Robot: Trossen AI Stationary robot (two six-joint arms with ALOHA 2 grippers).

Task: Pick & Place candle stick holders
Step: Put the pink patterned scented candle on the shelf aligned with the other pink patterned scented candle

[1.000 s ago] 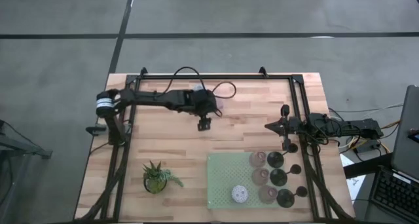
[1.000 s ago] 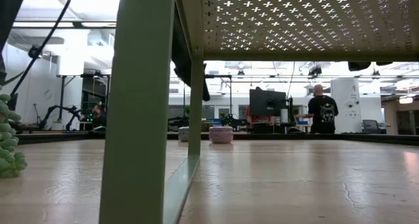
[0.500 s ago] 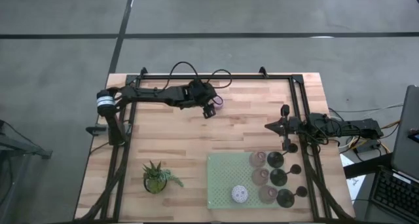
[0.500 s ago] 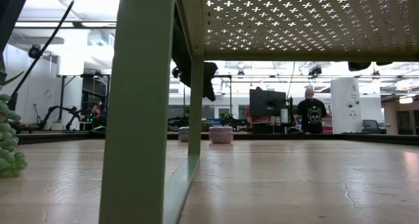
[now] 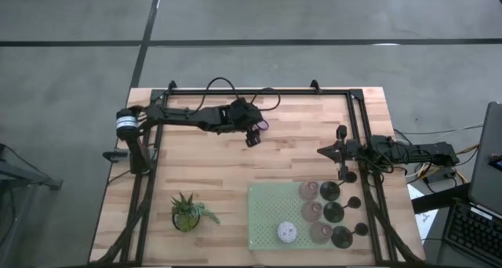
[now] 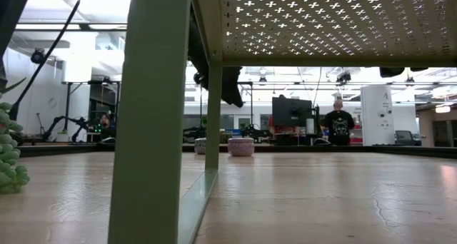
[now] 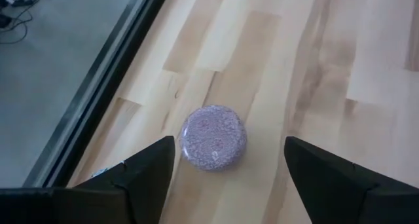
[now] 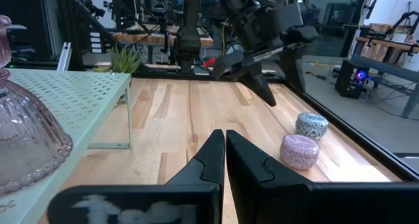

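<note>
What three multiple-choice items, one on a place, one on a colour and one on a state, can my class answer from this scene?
1. Where is the left gripper?
A. Above a lilac holder on the bare wood
B. Over the rack
C. Beside the plant

2. What colour is the perforated rack?
A. Red
B. Black
C. Green

3. How do the right gripper's fingers stand?
A. Wide open
B. Shut on nothing
C. Shut on a holder

Answers:
1 A: the left gripper, fingers open, hangs over the lilac holder on the table.
2 C: the rack is pale green.
3 B: the right gripper shows its fingers pressed together with nothing between them.
</note>
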